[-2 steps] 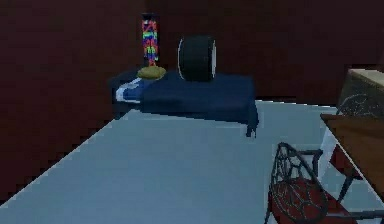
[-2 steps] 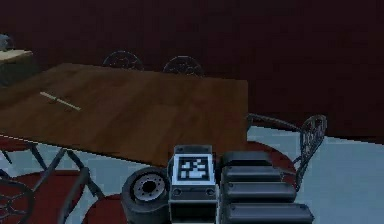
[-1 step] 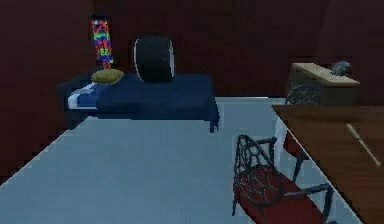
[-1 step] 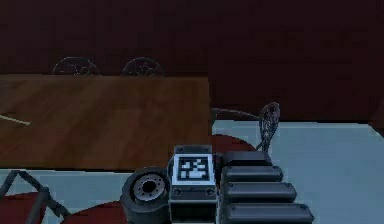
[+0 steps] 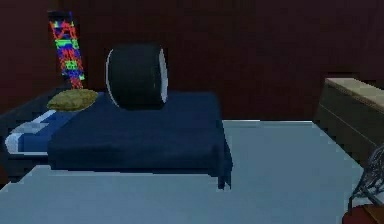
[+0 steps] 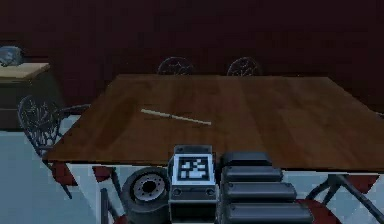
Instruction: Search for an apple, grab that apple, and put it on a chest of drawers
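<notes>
The arm's dark bar [image 6: 255,190] rises from the bottom edge of the arm side view, with a white marked square [image 6: 195,167] at its end. Left of the square sits the gripper [image 6: 148,192], a dark rounded body low against the wooden table's [image 6: 250,110] near edge. I cannot make out its far end, so I cannot tell whether it holds anything. A thin pale stick [image 6: 175,117] lies on the tabletop. At the far left stands a low wooden cabinet [image 6: 25,85] with a grey rounded object [image 6: 10,55] on top.
Wire-backed chairs [image 6: 40,125] stand around the table, two at its far side [image 6: 175,66]. Ahead is a bed with a dark blue cover [image 5: 140,135], a dark drum-like cylinder [image 5: 137,76] and a yellowish pillow [image 5: 73,99]. A colourful picture [image 5: 65,45] hangs behind. Pale floor [image 5: 280,170] lies open.
</notes>
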Available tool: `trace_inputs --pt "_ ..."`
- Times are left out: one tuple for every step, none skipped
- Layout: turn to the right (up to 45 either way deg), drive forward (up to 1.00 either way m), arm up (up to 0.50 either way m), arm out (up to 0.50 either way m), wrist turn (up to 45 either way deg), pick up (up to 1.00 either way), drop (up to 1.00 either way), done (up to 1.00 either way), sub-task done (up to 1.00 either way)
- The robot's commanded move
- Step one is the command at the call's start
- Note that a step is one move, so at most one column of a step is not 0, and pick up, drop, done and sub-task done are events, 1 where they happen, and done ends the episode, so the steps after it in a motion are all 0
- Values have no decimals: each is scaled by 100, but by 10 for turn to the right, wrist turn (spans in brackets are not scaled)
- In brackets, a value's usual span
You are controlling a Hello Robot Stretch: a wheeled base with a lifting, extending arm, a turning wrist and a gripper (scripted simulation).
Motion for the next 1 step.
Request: trace_inputs --pt "60 0 0 0 0 0 0 0 0"
